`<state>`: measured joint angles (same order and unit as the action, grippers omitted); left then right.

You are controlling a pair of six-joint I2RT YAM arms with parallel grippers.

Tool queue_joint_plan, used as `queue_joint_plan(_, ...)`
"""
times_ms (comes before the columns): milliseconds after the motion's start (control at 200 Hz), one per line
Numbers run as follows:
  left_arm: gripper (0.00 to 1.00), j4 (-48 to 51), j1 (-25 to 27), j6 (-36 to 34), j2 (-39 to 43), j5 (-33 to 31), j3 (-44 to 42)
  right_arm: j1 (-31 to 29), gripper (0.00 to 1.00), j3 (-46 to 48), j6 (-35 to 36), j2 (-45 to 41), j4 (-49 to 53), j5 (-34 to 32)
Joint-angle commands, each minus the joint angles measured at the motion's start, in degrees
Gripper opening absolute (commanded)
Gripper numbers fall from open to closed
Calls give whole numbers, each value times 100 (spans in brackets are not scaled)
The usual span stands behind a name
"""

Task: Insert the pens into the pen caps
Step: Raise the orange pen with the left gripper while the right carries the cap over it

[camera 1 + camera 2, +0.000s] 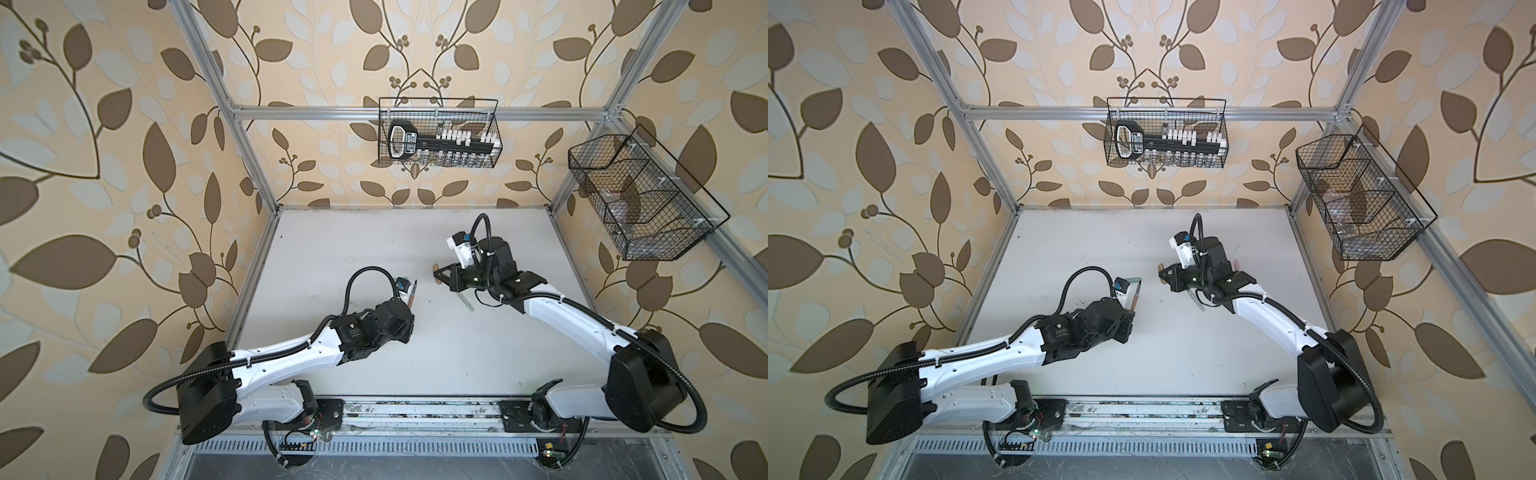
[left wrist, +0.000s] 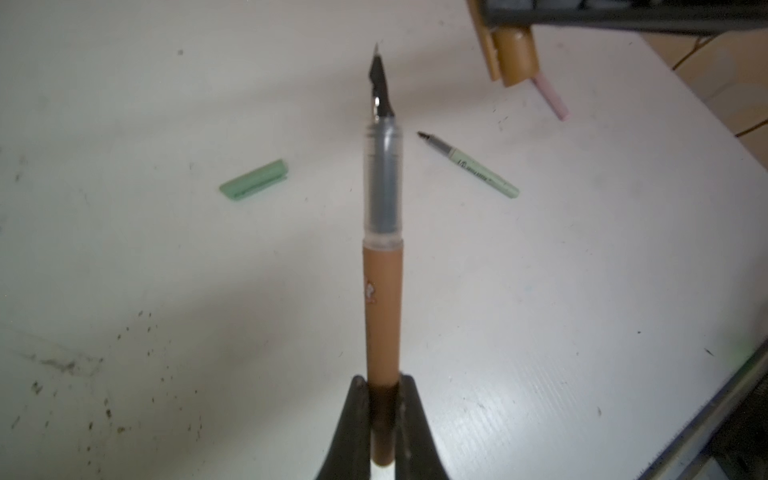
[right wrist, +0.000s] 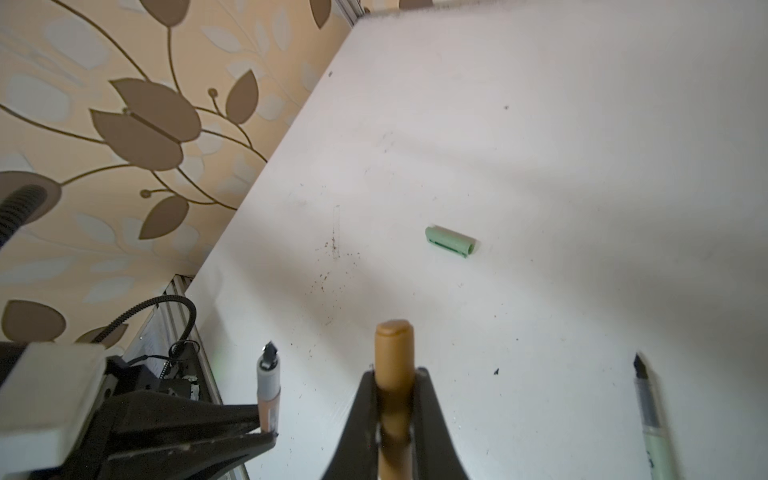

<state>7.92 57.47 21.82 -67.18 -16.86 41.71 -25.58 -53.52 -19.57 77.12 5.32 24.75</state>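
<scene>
My left gripper (image 2: pixel 384 382) is shut on the rear end of the tan-brown pen (image 2: pixel 382 291), whose dark tip points away from the wrist. In both top views this pen (image 1: pixel 413 296) (image 1: pixel 1136 297) is held above the table at middle left. My right gripper (image 3: pixel 395 374) is shut on the tan-brown cap (image 3: pixel 394 349), which shows in a top view (image 1: pixel 435 272) a short gap to the right of the pen's tip. A pale green cap (image 2: pixel 254 179) (image 3: pixel 451 242) and a pale green pen (image 2: pixel 478 170) (image 1: pixel 466 300) lie apart on the table. A pink pen (image 2: pixel 550 93) lies partly hidden behind the right gripper.
The white table (image 1: pixel 374 249) has dark specks and is boxed in by an aluminium frame. A wire basket (image 1: pixel 439 133) with tools hangs on the back rail. Another wire basket (image 1: pixel 640 199) hangs at the right. A metal rail (image 1: pixel 415 409) runs along the front edge.
</scene>
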Motion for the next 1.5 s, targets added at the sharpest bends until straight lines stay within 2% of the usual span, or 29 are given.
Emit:
queue_joint_plan(0,0,-961,43,-821,28,-159,42,36,3,67,-184,-286,-425,101)
queue_joint_plan(175,0,-1266,45,-972,-164,103,162,80,1,428,-482,-801,-1101,-86)
queue_joint_plan(555,0,-1633,45,-1323,274,-58,39,45,1,641,-949,-1403,-2083,124)
queue_joint_plan(905,0,-1651,44,-1411,258,10,152,-376,1,1100,-1380,-1702,-3610,-131)
queue_joint_plan(1135,0,-1531,45,-1506,286,49,288,-577,0,1201,-1407,-1571,-3910,-319)
queue_joint_plan(1495,0,-1566,45,-1550,240,60,390,-542,0,1273,-1561,-1441,-4015,-491)
